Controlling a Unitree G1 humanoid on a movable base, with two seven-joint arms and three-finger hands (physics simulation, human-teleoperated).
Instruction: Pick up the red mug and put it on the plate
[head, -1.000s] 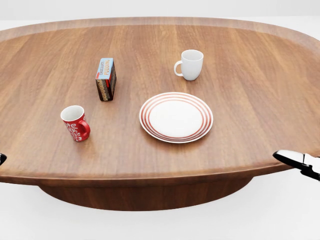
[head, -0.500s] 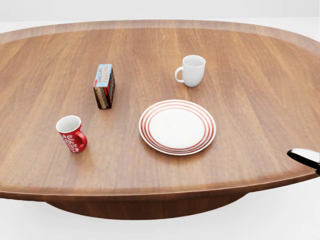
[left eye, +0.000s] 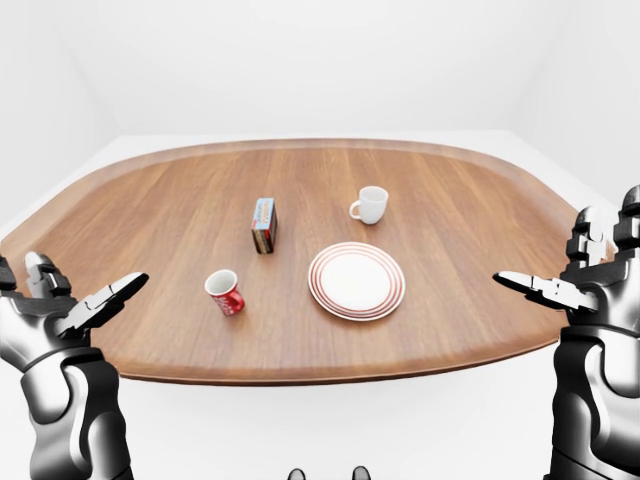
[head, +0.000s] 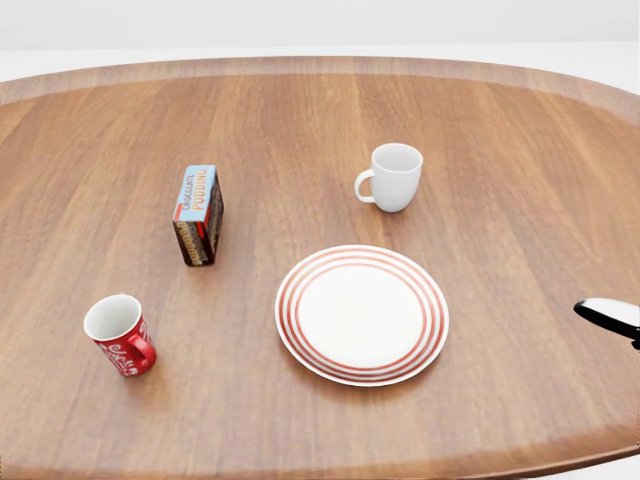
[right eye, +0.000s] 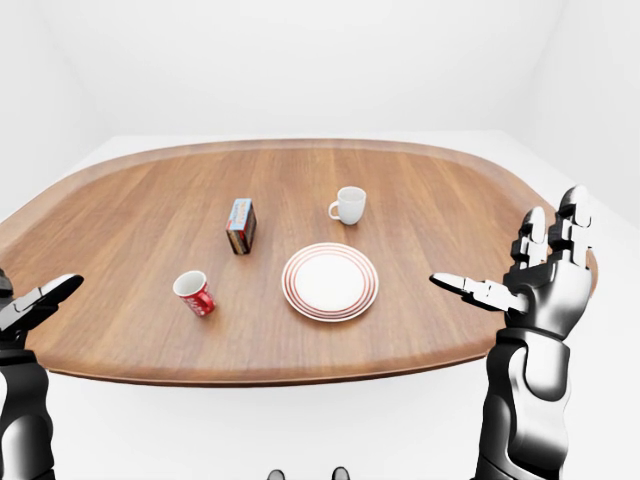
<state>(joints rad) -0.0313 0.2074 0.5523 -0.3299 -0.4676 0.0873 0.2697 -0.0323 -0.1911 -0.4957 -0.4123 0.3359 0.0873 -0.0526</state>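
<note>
The red mug (head: 121, 335) with white lettering stands upright on the wooden table (head: 320, 110), at the lower left of the head view. The white plate with red rings (head: 361, 313) lies to its right, empty. My left hand (left eye: 70, 305) is open, held at the table's left edge, apart from the mug (left eye: 224, 292). My right hand (right eye: 535, 275) is open, held up at the table's right edge, right of the plate (right eye: 329, 281). Only a fingertip (head: 610, 315) shows in the head view.
A white mug (head: 392, 176) stands above the plate in the head view. A chocolate pudding box (head: 198, 214) stands upright above the red mug. The table's near edge runs along the bottom of the head view.
The whole picture has shifted: the camera has moved closer to the table, so the mugs, box and plate look larger and lower. The things themselves have not moved.
</note>
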